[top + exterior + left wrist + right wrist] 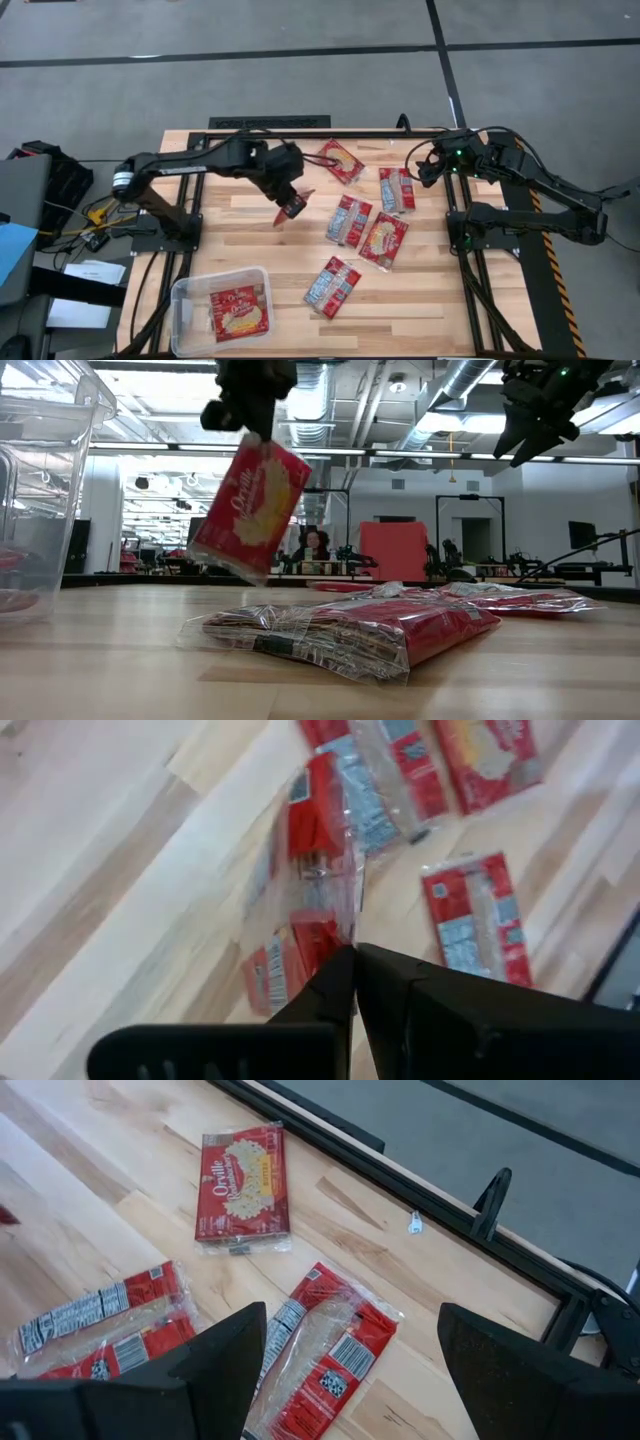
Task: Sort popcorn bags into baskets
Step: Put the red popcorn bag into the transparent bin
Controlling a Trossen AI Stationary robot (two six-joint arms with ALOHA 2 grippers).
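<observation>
The left tool (291, 203) is clamped on a popcorn bag (249, 510), hanging clear above the worktop (240, 240). The right tool (428, 165) waits with fingers apart over the far edge. One bag lies in the clear basket (185, 295)

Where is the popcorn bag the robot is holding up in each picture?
High view: held bag, centre-left, under the left pincer.
Low view: held bag, upper left, hanging in the air.
Left wrist view: held bag, middle.
Right wrist view: not in it.
Shared landmark: wooden table.
</observation>
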